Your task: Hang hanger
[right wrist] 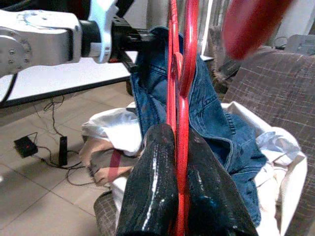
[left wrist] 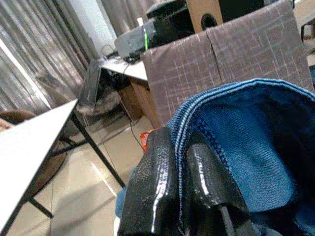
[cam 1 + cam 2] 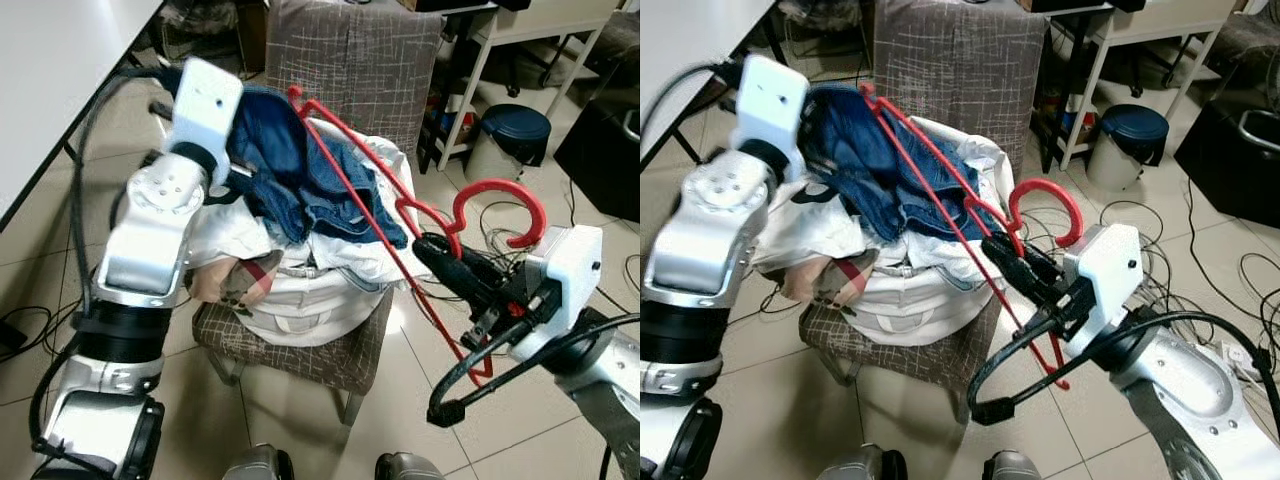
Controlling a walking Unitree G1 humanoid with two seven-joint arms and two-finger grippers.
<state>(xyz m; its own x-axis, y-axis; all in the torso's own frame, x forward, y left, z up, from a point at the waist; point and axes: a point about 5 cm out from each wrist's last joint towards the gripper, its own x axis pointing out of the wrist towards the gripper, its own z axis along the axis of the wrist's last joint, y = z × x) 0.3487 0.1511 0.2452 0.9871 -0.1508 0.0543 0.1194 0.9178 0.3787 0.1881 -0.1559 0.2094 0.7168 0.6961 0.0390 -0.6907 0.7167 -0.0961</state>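
Tiled floor [image 3: 560, 440] with loose cables surrounds a brown checked chair [image 3: 350, 50] heaped with pale clothes [image 3: 300, 300]. On top, a blue denim garment [image 3: 300, 170] is lifted at one edge by the left gripper [image 2: 182, 196], its fingers pinched shut on the hem. Over the chair's right side, the right gripper [image 1: 179, 196] clamps the red hanger [image 3: 400, 215], whose far end is still outside the denim

Head eyes downward, wrists close; chair [image 3: 340, 60] shared
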